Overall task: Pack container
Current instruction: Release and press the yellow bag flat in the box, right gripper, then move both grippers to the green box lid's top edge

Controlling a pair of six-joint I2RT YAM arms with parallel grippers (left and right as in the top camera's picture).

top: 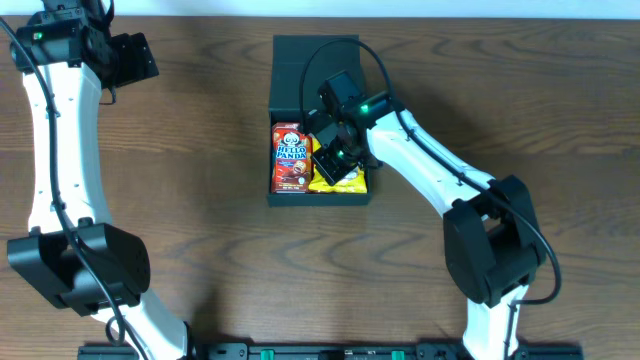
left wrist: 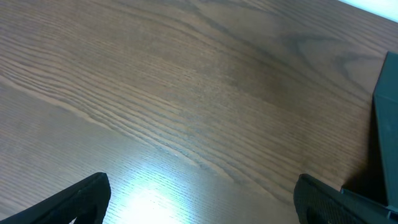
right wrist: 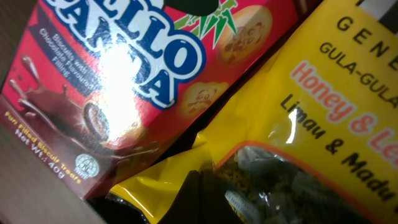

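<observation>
A dark container [top: 292,75] sits on the brown wooden table [top: 200,150].

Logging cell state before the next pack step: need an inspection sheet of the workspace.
surface: wood-grain table, glare patch in the left wrist view.
job's things: container mid-table, flap lid open on the far side; inside, red Hello Panda box on the left arm's side, yellow candy bag beside it.
clutter: nothing seen.
pincers: left pincer open, empty, over bare table; right pincer shut, down in the container at the yellow candy bag, grip on it not confirmable.
cables: black cable loops from the right arm over the lid.
surroundings: pale strip beyond the far table edge; dark rail at the near edge.
</observation>
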